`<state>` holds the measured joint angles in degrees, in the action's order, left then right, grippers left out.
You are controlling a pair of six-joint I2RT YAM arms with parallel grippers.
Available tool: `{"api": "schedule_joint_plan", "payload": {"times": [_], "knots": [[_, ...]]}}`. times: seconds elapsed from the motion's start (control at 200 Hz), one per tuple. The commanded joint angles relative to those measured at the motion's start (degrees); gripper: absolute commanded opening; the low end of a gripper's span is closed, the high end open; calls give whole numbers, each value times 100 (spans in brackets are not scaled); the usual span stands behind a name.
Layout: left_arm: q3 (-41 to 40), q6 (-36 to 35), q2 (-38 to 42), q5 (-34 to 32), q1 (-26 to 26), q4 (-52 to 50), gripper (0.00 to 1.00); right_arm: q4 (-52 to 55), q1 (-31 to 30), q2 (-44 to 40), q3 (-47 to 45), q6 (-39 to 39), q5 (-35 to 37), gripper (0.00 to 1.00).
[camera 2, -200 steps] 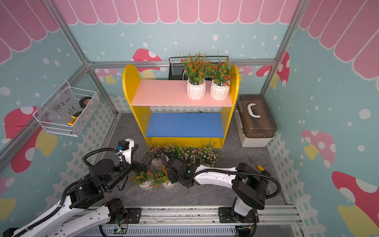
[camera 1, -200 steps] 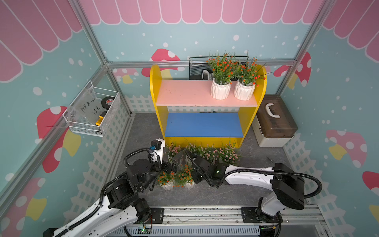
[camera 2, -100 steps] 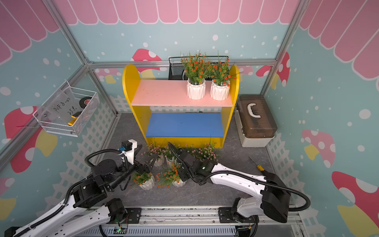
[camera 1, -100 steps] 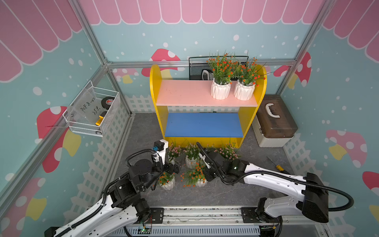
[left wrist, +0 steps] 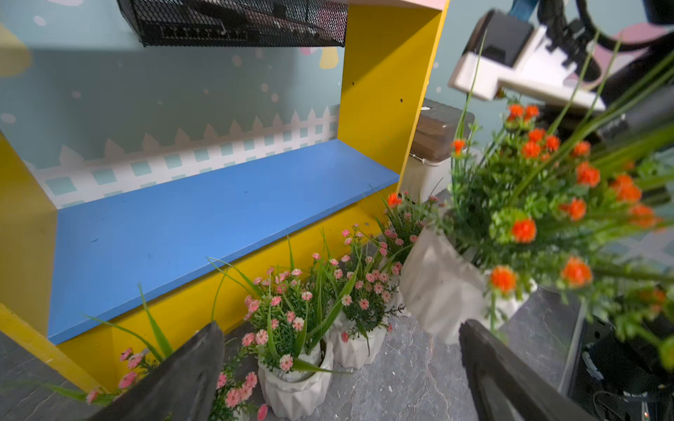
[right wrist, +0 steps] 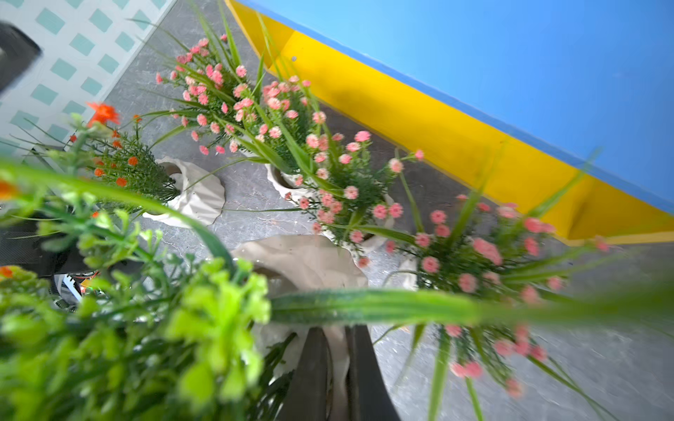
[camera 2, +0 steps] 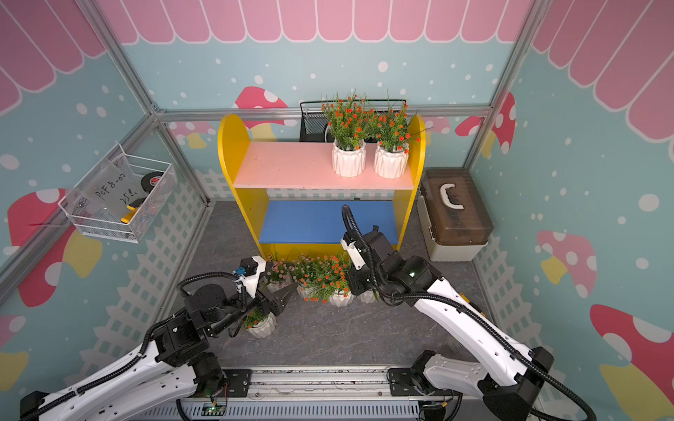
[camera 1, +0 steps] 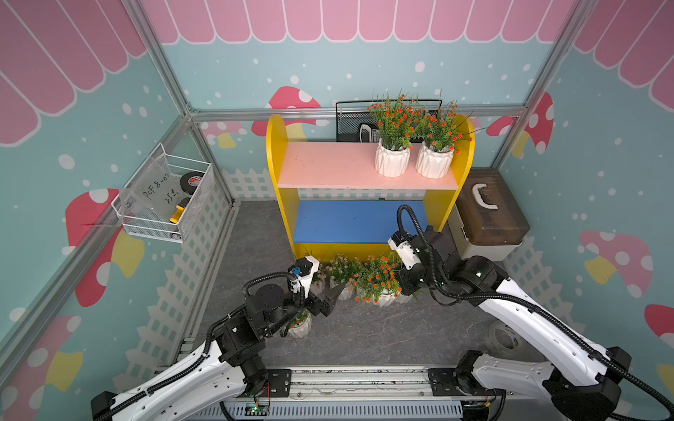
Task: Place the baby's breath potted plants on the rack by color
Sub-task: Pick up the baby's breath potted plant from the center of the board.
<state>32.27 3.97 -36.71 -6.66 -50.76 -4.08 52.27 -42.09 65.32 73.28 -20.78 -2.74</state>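
The rack (camera 1: 277,156) stands at the back of the grey surface (camera 1: 364,335). Two orange plants (camera 1: 392,145) stand upright side by side at the right end of its pink shelf (camera 1: 328,164), their pots close together. The blue shelf (camera 1: 346,218) lies below.

A third orange plant (camera 1: 377,280) is low in front of the rack's right half. The right fingers (right wrist: 310,371) are clamped on the rim of its white pot (right wrist: 302,262), with the pot wall pinched between them. In the left wrist view this pot leans to one side. I cannot tell whether it is clear of the surface.

The fourth orange plant (camera 1: 299,322) stands upright on the surface, apart from the others and nearer the front, partly under the left arm. The left fingers (left wrist: 175,379) are spread wide and hold nothing. In both top views they hang just beyond that plant, pointing toward the flowers in front of the rack.

Four pink plants (left wrist: 291,320) stand close together in a row on the surface, just in front of the rack's yellow base. In both top views the gripped plant and the arms hide part of the row.

A black wire basket (camera 1: 350,124) sits behind the rack. A white wire basket (camera 1: 164,204) hangs on the left wall. A box with a brown lid (camera 1: 485,211) sits just beside the rack's right panel. A tape roll (camera 1: 505,339) lies on the surface near the right arm.
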Motion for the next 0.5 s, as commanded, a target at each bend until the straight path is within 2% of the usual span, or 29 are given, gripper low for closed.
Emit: {"api": "schedule_joint_plan", "payload": {"times": [0.0,0.27,0.495], "knots": [[-221,-244,-23,495,-36,715,99,269,206,18,454,417,-450,2],[-696,-446,-467,920,-233,2082,99,362,416,412,1085,570,-1018,2],[-504,-801,-1177,540,-725,2594,99,328,420,633,1312,588,-1139,2]]}}
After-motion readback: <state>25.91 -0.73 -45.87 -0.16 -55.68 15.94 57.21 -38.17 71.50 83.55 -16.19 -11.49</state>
